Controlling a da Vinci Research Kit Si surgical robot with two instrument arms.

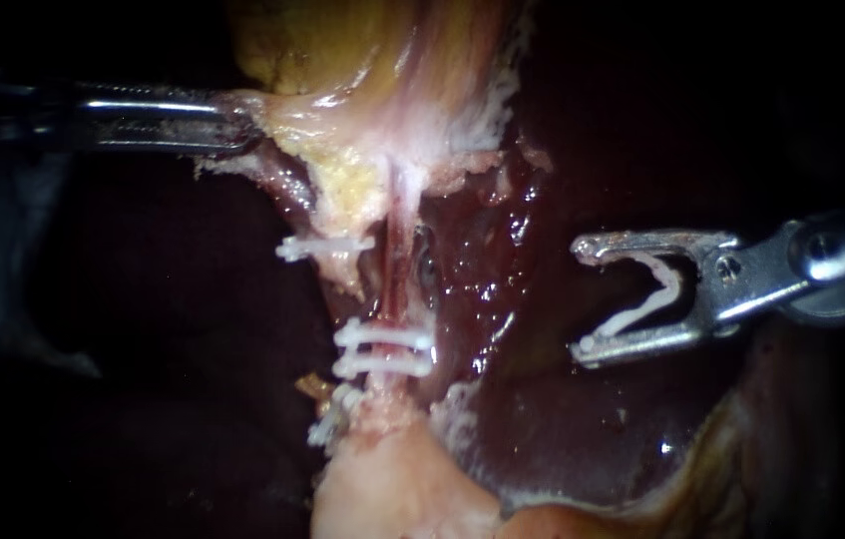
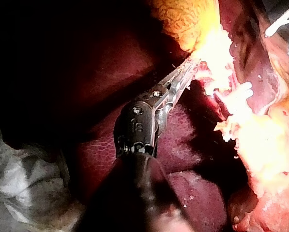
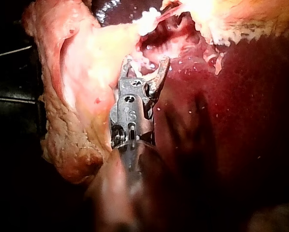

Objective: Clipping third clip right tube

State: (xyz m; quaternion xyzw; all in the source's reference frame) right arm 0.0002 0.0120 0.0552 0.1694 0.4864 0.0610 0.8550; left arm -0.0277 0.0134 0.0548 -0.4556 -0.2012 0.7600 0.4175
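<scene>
- Jaws wide on R instrument [image 1: 582,299], gripping bent clip [image 1: 646,294] from both sides, well apart from right tube [image 1: 397,255].
- L instrument [image 1: 237,122] level, clenched on glossy yellow gallbladder [image 1: 342,60] edge.
- Two flat white clips [image 1: 382,351] across pink tube.

The right tool [image 1: 582,299] carries a loaded clip [image 1: 656,289] between its jaws, over the liver [image 1: 582,429]. Ahead of its tips, well apart, runs the tube [image 1: 397,269], with two clips [image 1: 382,337] across it. Beyond the tube, the left tool [image 1: 232,125] grips the gallbladder [image 1: 362,60] at its edge.
</scene>
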